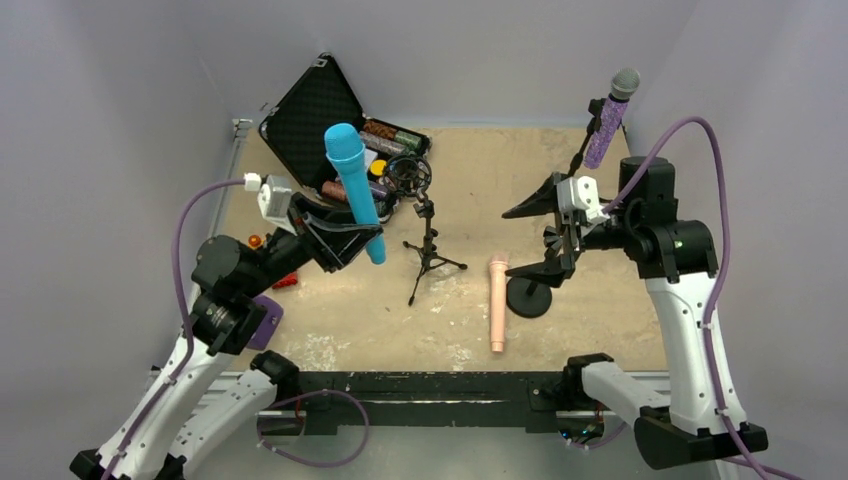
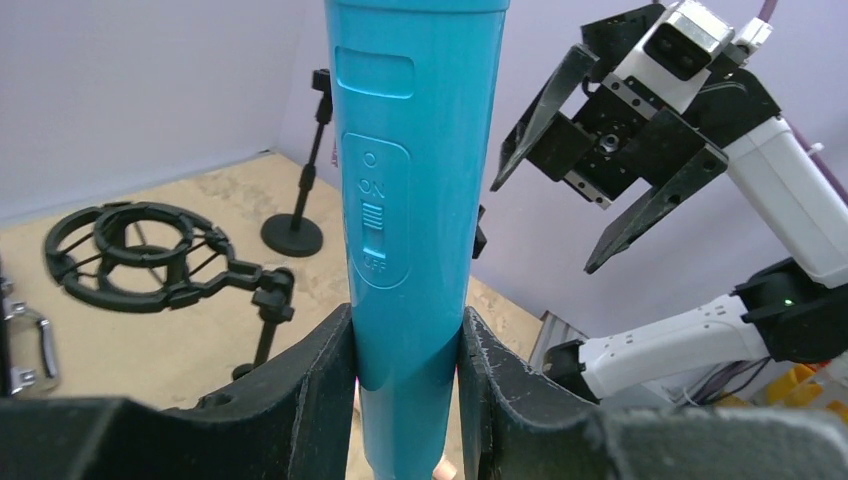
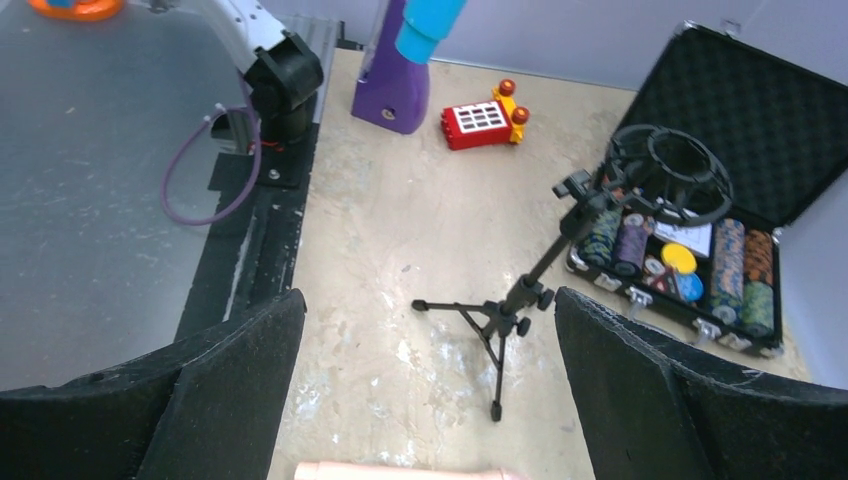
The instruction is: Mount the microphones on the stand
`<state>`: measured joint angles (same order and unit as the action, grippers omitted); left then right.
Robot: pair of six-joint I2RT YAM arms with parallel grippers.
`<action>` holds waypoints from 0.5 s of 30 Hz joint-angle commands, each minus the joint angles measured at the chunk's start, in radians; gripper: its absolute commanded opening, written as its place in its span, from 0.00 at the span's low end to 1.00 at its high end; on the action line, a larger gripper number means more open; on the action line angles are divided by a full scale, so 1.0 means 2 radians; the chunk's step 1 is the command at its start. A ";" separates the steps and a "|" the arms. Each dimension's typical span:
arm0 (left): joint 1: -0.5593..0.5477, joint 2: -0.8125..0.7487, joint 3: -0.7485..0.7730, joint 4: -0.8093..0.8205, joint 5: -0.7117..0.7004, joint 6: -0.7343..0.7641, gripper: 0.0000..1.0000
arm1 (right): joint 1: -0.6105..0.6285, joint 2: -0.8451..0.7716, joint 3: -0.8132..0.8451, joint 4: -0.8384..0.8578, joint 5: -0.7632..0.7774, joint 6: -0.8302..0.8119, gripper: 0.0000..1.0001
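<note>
Three microphones are in view. The bright blue stick microphone (image 1: 355, 190) is pinched low on its body by the left gripper (image 2: 408, 390) and is held head up, slightly tilted, just left of the small black tripod stand (image 1: 428, 250). The pale peach-pink microphone (image 1: 497, 302) lies flat on the sandy table (image 1: 340, 320) just right of that tripod. The glittery purple microphone (image 1: 610, 120), with its grey mesh head, is already carried on a round-based stand (image 1: 528, 297) well to the tripod's right. The right gripper (image 1: 510, 248) is spread wide and empty, between the tripod and that round base.

The step in hand is judged to be seating the blue microphone in the black ring-shaped mount (image 1: 408, 172) atop the tripod. The tail is best lined up with the ring's axis before it is pushed in. The push should be kept gentle, since so light a tripod could be tipped; the free gripper could be used to steady its stem.

The blue microphone's head and tail are cut off in the left wrist view. How the ring grips a body cannot be made out. The stem under the purple microphone is partly hidden behind the right gripper, so the firmness of that seating cannot be told.
</note>
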<state>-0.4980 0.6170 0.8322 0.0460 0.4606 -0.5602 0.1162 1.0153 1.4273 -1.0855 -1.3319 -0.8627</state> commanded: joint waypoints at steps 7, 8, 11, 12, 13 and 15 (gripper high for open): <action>-0.093 0.110 0.100 0.070 -0.008 0.032 0.00 | 0.072 0.013 -0.017 0.160 -0.013 0.154 0.98; -0.097 0.120 0.107 0.074 -0.010 0.034 0.00 | 0.074 0.012 -0.022 0.182 -0.018 0.177 0.98; -0.104 0.145 0.122 0.098 -0.015 0.033 0.00 | 0.076 0.007 -0.044 0.262 -0.027 0.256 0.98; -0.106 0.153 0.126 0.105 -0.019 0.031 0.00 | 0.076 0.006 -0.049 0.283 -0.032 0.279 0.98; -0.110 0.162 0.129 0.113 -0.023 0.029 0.00 | 0.076 0.008 -0.053 0.299 -0.035 0.297 0.98; -0.117 0.177 0.137 0.129 -0.028 0.026 0.00 | 0.076 0.014 -0.057 0.327 -0.038 0.334 0.98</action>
<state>-0.7086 0.9340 1.0389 0.1677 0.4393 -0.5270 0.2630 1.0405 1.3308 -0.6434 -1.3590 -0.4194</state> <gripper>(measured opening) 0.407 0.982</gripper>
